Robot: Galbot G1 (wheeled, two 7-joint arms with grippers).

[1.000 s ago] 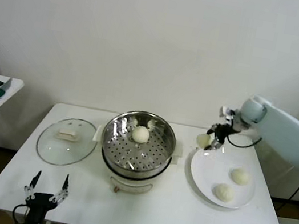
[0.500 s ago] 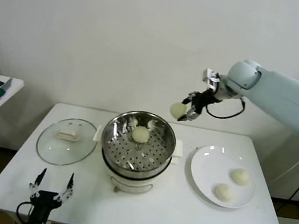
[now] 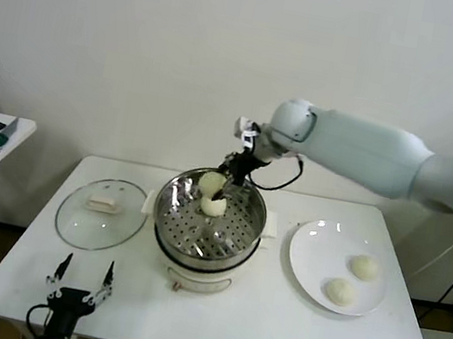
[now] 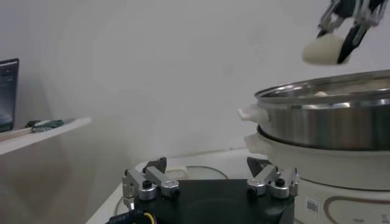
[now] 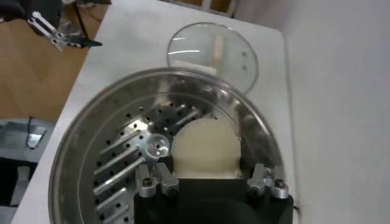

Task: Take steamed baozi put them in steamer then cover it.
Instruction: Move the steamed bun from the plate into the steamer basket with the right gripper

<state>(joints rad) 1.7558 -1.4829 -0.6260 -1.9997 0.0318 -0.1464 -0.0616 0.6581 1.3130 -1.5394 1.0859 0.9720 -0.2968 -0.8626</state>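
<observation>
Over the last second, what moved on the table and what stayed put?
The right gripper, shut on a baozi, carried it from beside the plate leftward to above the steamer. Unchanged: one bun in the steamer, two on the plate, the glass lid, the left gripper open and parked.

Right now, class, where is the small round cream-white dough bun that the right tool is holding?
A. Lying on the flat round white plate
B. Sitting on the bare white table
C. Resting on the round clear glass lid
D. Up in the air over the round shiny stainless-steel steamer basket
D: the right tool grips the small round cream-white dough bun above the round shiny stainless-steel steamer basket, clear of its perforated floor.
</observation>
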